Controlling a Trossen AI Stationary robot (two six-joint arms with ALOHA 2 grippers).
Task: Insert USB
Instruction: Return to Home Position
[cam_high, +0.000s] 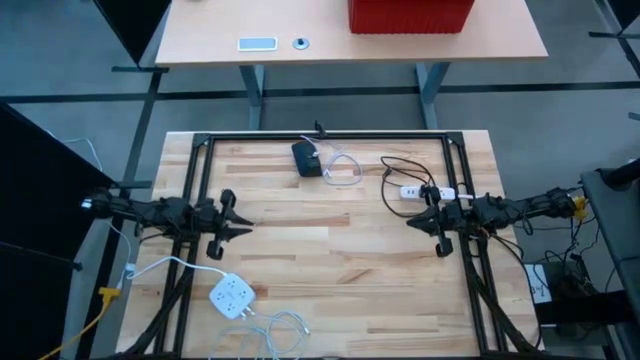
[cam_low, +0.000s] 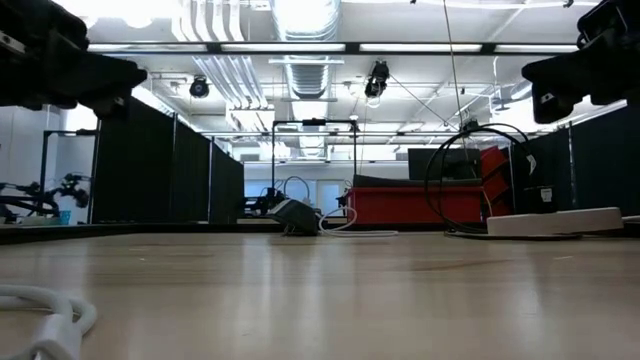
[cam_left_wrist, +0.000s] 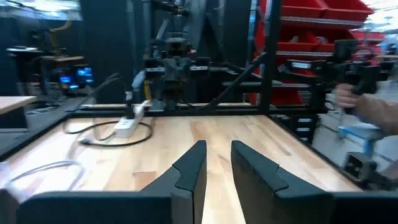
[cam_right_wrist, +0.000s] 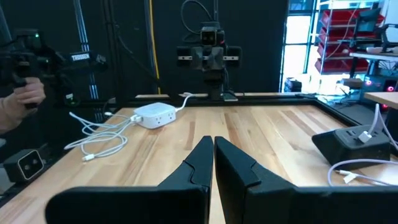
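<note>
At the table's far edge sits the black outlet extension (cam_high: 307, 158), pale cable (cam_high: 342, 172) plugged in. Hovering at either side, my left gripper (cam_left_wrist: 217, 144) is barely parted and my right gripper (cam_right_wrist: 213, 140) pinched closed, both empty. I'd retract level, clearing the white strip (cam_high: 420, 192).

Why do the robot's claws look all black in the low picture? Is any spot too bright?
Low view: the ceiling lights glare white behind them, so the left claw and right claw show as dark shapes. Right wrist view: a bright patch at the back is washed out. High view: even light on the table, no glare.
</note>
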